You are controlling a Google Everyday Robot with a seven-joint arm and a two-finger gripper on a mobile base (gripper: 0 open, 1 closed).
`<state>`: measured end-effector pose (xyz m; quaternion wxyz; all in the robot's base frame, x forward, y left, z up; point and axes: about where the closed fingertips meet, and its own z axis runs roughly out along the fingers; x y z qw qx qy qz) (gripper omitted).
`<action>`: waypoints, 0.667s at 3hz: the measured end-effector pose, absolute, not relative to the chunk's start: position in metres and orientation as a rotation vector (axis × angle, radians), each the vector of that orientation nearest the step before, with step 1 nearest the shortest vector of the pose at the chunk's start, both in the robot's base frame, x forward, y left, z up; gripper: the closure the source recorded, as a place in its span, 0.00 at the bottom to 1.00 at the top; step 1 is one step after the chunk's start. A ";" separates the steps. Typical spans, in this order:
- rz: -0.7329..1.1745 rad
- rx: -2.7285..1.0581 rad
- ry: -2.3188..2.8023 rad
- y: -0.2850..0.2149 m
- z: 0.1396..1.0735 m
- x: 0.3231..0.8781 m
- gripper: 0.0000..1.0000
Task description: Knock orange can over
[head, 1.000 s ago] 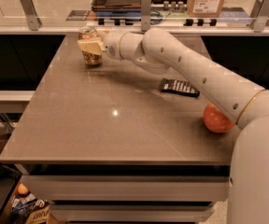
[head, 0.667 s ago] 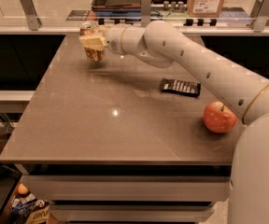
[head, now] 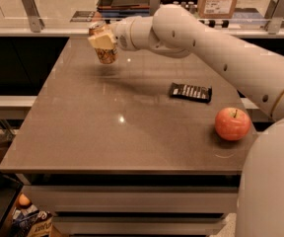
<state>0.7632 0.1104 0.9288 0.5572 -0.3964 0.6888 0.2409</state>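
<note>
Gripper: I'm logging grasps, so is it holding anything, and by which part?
Yes. The gripper covers the upper body of the slim orange-tan aluminium can and holds it there.

My gripper (head: 102, 39): cream, at the table's far left, against the orange can (head: 106, 56). Can: orange-tan body, pale lettering, silver top. Table (head: 107, 137): glossy grey-brown. Apple (head: 232, 124): red-orange. Flat packet (head: 191, 92): black, pale marks. My arm (head: 221, 48): white.

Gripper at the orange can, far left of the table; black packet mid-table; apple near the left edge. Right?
No. The camera view shows the apple near the right edge. The gripper is at the orange can, far left of the table, and the black packet is mid-table, as stated.
</note>
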 end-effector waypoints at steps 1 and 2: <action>0.507 -0.968 1.727 0.101 0.922 0.759 1.00; 0.414 -1.005 1.839 0.088 0.914 0.758 1.00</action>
